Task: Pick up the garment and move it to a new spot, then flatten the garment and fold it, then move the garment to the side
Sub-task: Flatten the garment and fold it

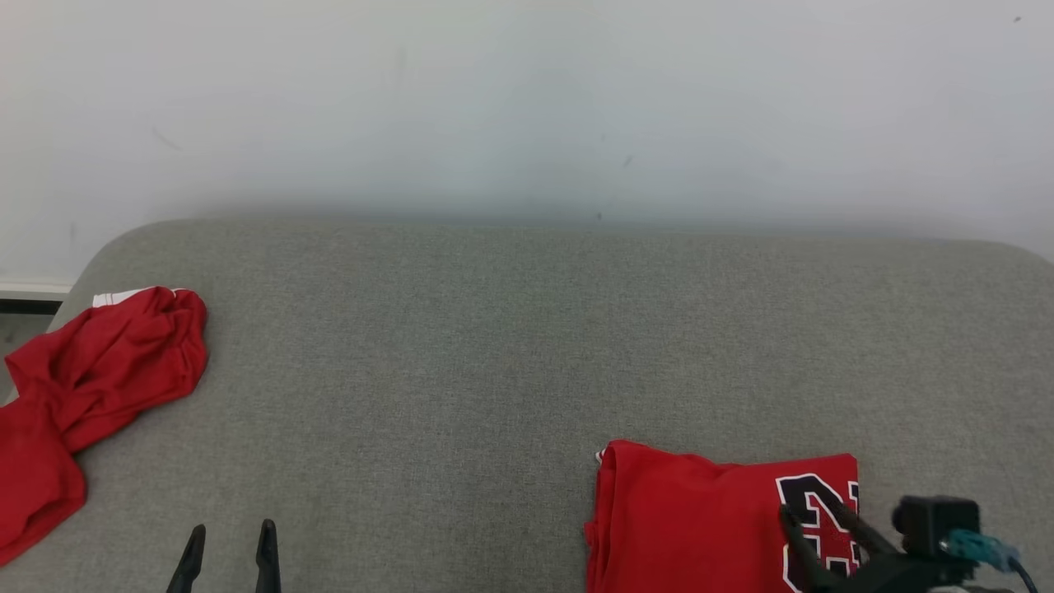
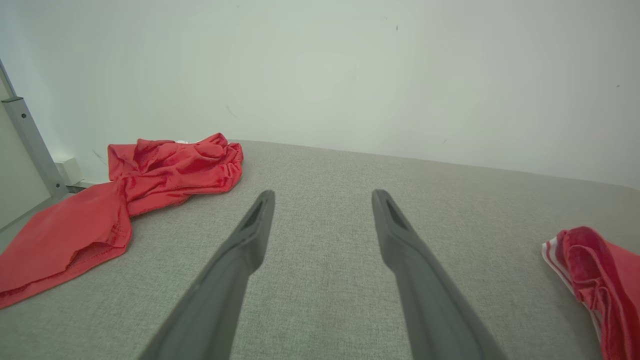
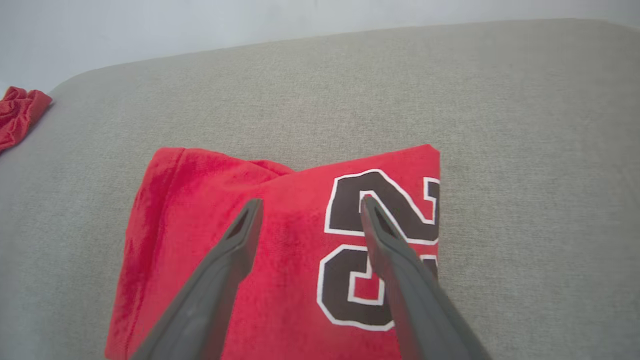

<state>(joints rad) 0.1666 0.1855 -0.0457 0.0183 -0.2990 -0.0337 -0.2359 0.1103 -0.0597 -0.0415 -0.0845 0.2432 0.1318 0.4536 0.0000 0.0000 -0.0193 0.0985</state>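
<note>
The right end effector (image 3: 311, 201) is nearest, its two dark fingers spread wide and grasping nothing. Beneath them lies the folded garment (image 3: 290, 280): a bright red jersey squared into a compact rectangle, with a dark numeral outlined in white on its top face. One finger crosses that numeral and the other lies over plain red cloth; whether the tips touch the fabric cannot be told. A thin white trim shows along one folded edge.

In the head view the garment rests at the near right of the grey fabric-covered bench (image 1: 494, 346), flat and tidy. The left end effector (image 2: 324, 194) is well apart from it over bare bench at the near left, fingers likewise parted and empty. A second red garment (image 1: 107, 362) lies crumpled at the bench's left edge.
</note>
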